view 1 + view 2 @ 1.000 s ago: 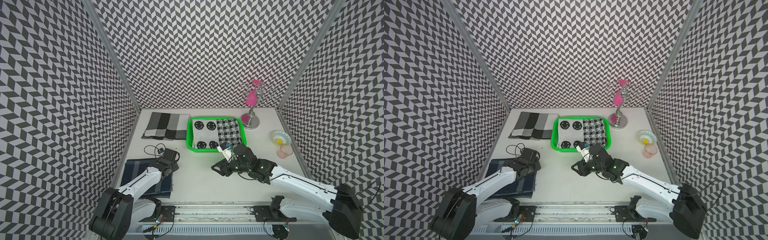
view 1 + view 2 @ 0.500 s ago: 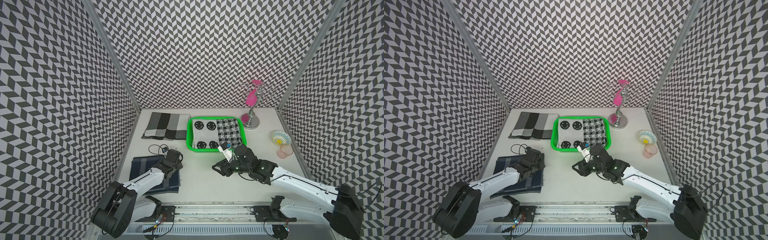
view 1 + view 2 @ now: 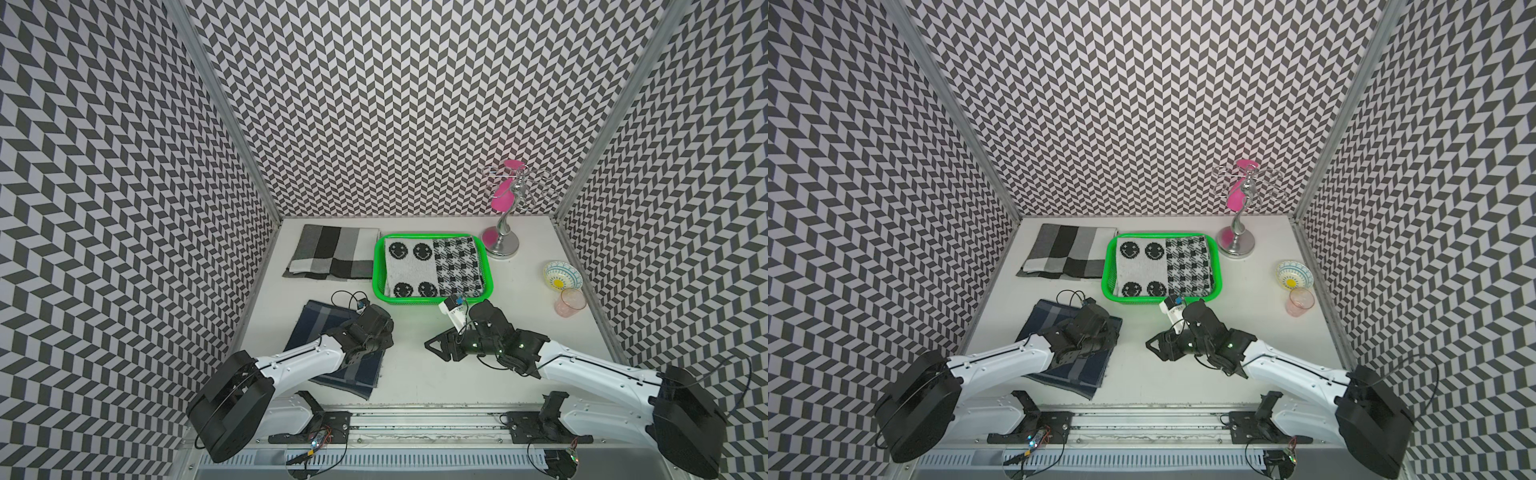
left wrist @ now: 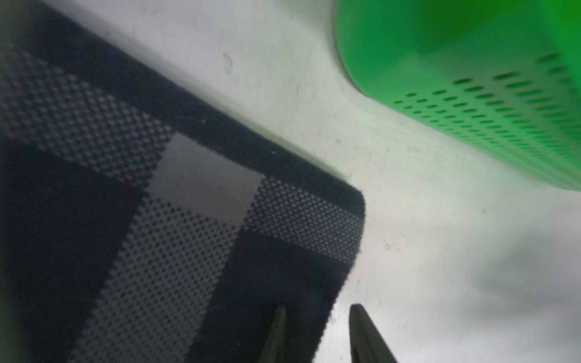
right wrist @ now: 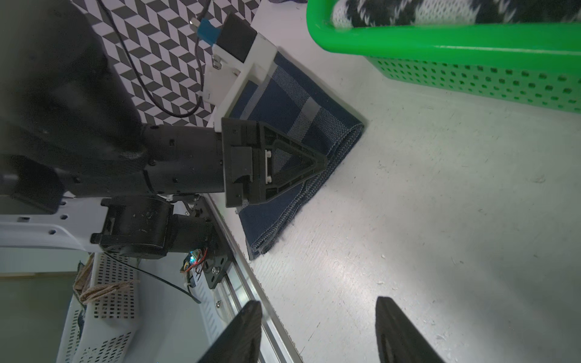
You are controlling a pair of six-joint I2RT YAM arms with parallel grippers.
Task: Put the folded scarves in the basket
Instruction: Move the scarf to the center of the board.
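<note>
Navy scarf flat on table, outside basket; both grippers low, neither holding.

Folded scarf (image 3: 320,325): navy knit with pale grey plaid bands, layered fold edges visible in the right wrist view, lying on the white table (image 3: 415,374) near the green perforated basket (image 3: 376,270) but apart from it, on the robot's left. Left gripper (image 4: 317,330): jaws part-way apart, straddling the scarf's edge, one fingertip (image 4: 278,327) over cloth and the other over bare table, no pinch visible. The left arm lies low across the scarf. Right gripper (image 5: 317,323): jaws wide apart over bare table with nothing between them, pointing toward the scarf with a gap left; the arm is stretched low in front of the basket, which holds a smiley-and-houndstooth cloth (image 3: 409,270).
</note>
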